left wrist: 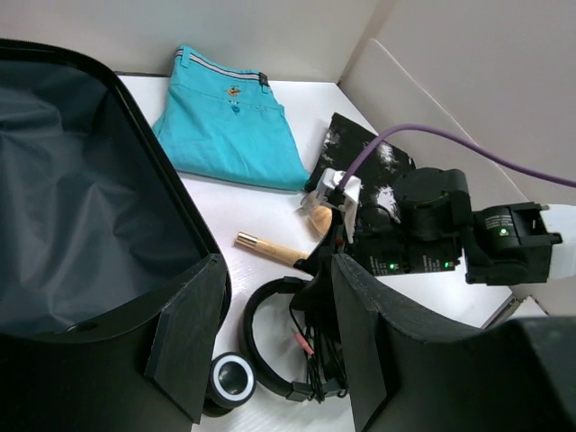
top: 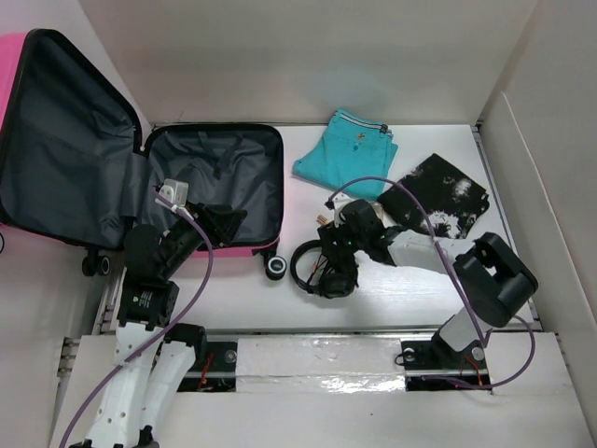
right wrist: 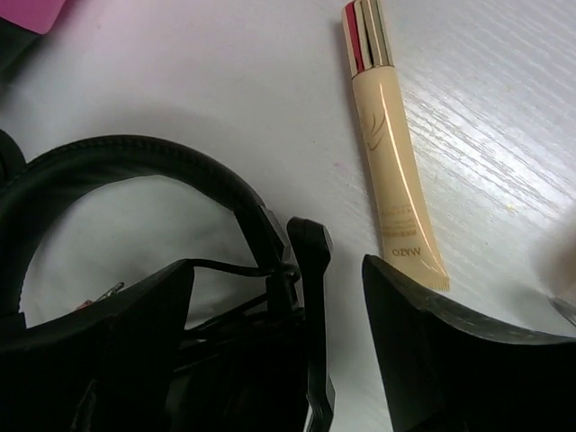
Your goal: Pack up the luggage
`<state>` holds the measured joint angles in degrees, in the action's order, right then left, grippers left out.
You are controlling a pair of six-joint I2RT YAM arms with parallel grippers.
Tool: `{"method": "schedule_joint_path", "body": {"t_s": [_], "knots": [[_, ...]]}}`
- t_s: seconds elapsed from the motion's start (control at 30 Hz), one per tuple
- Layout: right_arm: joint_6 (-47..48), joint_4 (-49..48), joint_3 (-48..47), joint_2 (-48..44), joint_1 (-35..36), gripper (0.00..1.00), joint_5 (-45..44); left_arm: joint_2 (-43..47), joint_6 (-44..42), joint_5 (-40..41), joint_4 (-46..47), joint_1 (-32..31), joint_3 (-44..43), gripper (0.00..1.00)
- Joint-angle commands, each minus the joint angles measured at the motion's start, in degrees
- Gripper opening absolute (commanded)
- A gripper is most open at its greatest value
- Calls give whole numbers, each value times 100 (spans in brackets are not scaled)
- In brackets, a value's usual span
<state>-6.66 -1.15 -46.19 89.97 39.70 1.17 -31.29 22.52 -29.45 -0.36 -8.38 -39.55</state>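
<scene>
We find the luggage (top: 215,177) lying open at the left of the tabletop (top: 233,303), its grey lining bare as far as we can see. Nothing is packed yet. The turquoise shorts (top: 347,154), patterned garment (top: 448,201), headphones (top: 298,266) and cream tube (right wrist: 391,162) all lie outside. The left hand (top: 219,224) hangs open and empty at the case's near rim. The right hand (top: 340,257), open, straddles the headphones.

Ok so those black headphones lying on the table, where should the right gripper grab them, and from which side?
Take the headphones by the ear-cup end, where the band meets the cup, coming in tilted from the right with the jaws on either side. They lie flat, and that end has bare table on its outer side, though it is cluttered with cable and the mic boom.
</scene>
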Motion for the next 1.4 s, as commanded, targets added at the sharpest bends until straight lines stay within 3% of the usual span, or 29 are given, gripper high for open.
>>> {"method": "schedule_joint_path", "body": {"t_s": [0.0,0.03,0.07,0.1,0.33,0.4,0.6,0.73,1.1,1.37], "knots": [[-151,-483,-232,274,-33,79,181,61,-90,-25,168,12,-44,48],[-169,-544,-232,388,-33,64,217,61,-90,-25,168,12,-53,48],[-178,-553,-215,433,-33,57,208,70,-99,-25,159,12,-62,48],[-196,-562,-180,451,-33,54,147,70,-99,-25,159,12,-53,48],[-178,-589,58,-83,-86,7,-90,61,-90,-43,177,12,-53,48],[-161,-553,84,-348,-86,1,-91,61,-90,-43,177,12,-44,48],[-90,-88,-187,-1620,20,0,-91,53,-73,-26,194,12,-44,48],[-73,-35,-723,-1887,125,0,-91,53,-46,53,186,12,-62,47],[-116,-404,-3412,-69,565,0,199,149,-55,756,-122,12,-193,45],[-20,-211,-4713,328,820,0,50,211,-38,1108,-298,12,-290,44]]}}
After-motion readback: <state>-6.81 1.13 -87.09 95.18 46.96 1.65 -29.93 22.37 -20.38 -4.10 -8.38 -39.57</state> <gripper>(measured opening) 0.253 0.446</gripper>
